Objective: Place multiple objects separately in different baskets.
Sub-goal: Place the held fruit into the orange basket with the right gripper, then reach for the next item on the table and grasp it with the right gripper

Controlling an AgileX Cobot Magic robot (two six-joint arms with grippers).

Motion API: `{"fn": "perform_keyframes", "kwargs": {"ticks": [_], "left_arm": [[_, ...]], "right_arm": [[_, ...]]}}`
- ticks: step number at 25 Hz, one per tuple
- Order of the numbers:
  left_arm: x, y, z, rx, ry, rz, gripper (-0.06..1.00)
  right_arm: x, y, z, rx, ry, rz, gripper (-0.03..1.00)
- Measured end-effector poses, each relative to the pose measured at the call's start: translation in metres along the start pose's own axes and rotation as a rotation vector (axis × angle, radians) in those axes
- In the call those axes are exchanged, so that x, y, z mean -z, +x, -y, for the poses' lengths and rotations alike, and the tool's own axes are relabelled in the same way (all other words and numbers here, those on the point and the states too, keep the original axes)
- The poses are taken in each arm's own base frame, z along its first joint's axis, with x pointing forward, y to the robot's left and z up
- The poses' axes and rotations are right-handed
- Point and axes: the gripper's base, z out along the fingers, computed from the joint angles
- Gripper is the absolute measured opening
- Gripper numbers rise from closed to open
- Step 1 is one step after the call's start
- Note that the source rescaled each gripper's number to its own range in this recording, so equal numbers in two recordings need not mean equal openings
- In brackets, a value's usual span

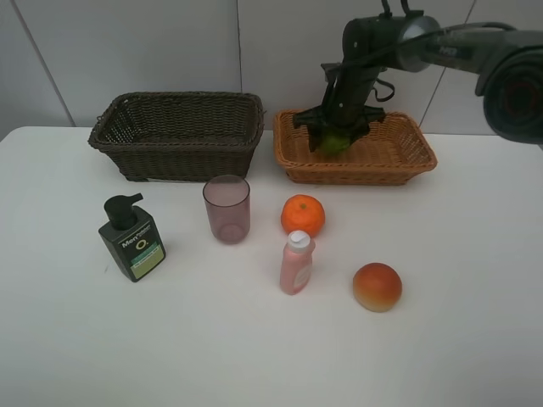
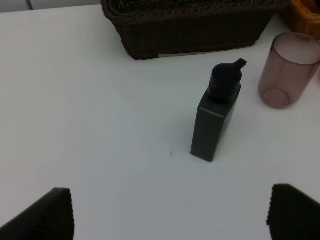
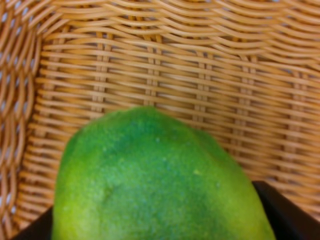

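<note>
Green fruit point(image 1: 336, 142) hung clamped in the right gripper point(image 1: 338, 132), low inside the tan basket point(image 1: 407, 158) with its floor directly beneath, while the left gripper point(image 2: 170, 215) gaped wide near the pump bottle point(image 2: 215, 120).

open table point(image 1: 254, 365) front, cup point(image 1: 226, 208) (upright) before dark basket point(image 1: 174, 157)

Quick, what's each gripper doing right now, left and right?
Left gripper: open, holding nothing.
Right gripper: closed on the bumpy green fruit, over the light orange wicker basket.
</note>
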Motion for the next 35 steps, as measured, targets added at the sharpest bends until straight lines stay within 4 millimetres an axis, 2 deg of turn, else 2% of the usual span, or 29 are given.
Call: {"fn": "perform_keyframes", "kwargs": {"ticks": [4, 8, 9, 11, 12, 16, 19, 26, 30, 35], "left_arm": [[0.0, 0.0, 0.0, 0.0, 0.0, 0.0, 1.0], [0.0, 0.0, 0.0, 0.0, 0.0, 0.0, 1.0], [0.0, 0.0, 0.0, 0.0, 0.0, 0.0, 1.0], [0.0, 0.0, 0.0, 0.0, 0.0, 0.0, 1.0], [0.0, 0.0, 0.0, 0.0, 0.0, 0.0, 1.0], [0.0, 0.0, 0.0, 0.0, 0.0, 0.0, 1.0], [0.0, 0.0, 0.0, 0.0, 0.0, 0.0, 1.0], [0.0, 0.0, 0.0, 0.0, 0.0, 0.0, 1.0], [0.0, 0.0, 0.0, 0.0, 0.0, 0.0, 1.0], [0.0, 0.0, 0.0, 0.0, 0.0, 0.0, 1.0]], "right_arm": [[-0.015, 0.002, -0.001, 0.003, -0.002, -0.002, 0.5], [-0.018, 0.003, -0.001, 0.003, -0.002, -0.003, 0.51], [-0.018, 0.002, -0.002, 0.004, -0.003, 0.002, 0.57], [-0.018, 0.001, -0.002, 0.006, -0.005, 0.011, 0.79], [-0.018, 0.001, -0.002, 0.014, -0.005, 0.011, 0.88], [-0.015, 0.001, -0.002, 0.029, -0.006, 0.015, 0.98], [-0.002, -0.001, -0.001, 0.051, -0.006, 0.017, 0.99], [0.056, 0.0, -0.001, 0.095, -0.002, -0.033, 1.0], [0.076, 0.005, -0.007, 0.114, 0.001, -0.064, 1.0], [0.094, 0.03, -0.026, 0.168, -0.01, -0.11, 1.0]]}}
